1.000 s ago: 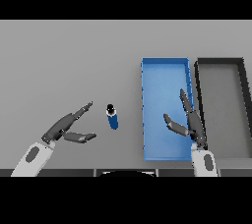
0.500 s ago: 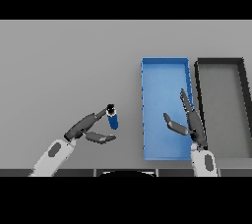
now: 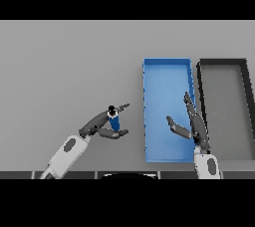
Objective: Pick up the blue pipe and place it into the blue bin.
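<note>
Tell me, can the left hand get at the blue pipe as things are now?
Probably yes. The left hand is already at the blue pipe, fingers on one side and thumb on the other, and nothing stands between them. A firm grip cannot be confirmed.

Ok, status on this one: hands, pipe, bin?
Left hand closing round blue pipe, pipe upright on table. Right hand open over blue bin. Bin empty, path unobstructed; black bin beyond.

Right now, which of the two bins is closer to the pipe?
The blue bin. It sits just right of the pipe in the left hand; the black bin lies beyond it, farther right.
</note>
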### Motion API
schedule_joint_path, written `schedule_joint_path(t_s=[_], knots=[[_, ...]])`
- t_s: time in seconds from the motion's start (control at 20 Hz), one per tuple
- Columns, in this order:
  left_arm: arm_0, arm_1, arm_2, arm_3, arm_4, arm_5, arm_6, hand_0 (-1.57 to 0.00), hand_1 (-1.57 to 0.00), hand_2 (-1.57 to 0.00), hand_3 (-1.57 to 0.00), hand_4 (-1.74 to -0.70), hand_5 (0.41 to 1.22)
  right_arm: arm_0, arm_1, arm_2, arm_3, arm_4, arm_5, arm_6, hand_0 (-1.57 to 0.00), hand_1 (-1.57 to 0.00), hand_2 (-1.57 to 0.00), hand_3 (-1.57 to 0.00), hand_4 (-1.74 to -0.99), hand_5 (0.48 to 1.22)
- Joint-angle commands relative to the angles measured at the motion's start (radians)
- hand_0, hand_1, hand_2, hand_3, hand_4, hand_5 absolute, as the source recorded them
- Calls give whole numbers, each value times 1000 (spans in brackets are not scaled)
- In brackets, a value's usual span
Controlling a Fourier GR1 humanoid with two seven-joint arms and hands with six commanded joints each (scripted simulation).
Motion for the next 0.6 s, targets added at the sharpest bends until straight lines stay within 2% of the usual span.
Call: schedule_joint_path(t_s=[0.0, 0.05, 0.1, 0.2, 0.35, 0.55], knots=[[11, -20, 3, 13, 15, 1, -8, -17, -160, -290, -255, -1208, 607, 3, -1, 3, -7, 5, -1, -9, 1, 1, 1, 1, -1261, 600], [0, -48, 10, 26, 35, 2, 17, -187, -348, -481, -519, -1253, 730, -6, -7, -1, 6, 3, 4, -1, 1, 1, 1, 1, -1260, 600], [-4, -67, 20, 28, 50, 14, 23, -443, -592, -699, -721, -1345, 828, -11, -12, -6, 6, -3, 7, 2, 1, 1, 1, 1, -1259, 602], [5, -84, 19, 29, 39, 32, -4, -849, -945, -1013, -1003, -1481, 969, 1, -13, -3, -8, -7, 13, -16, 1, 1, 1, 1, -1261, 609], [20, -83, 7, 5, 14, 53, -19, -1201, -1250, -1285, -1215, -1604, 1092, 1, -3, 6, -11, 4, 5, -6, 1, 1, 1, 1, -1260, 614], [40, -83, -18, -27, -8, 81, -66, -1420, -1440, -1454, -1365, -1679, 1168, -25, -9, 3, 7, 10, 3, 0, 1, 1, 1, 1, -1250, 622]])
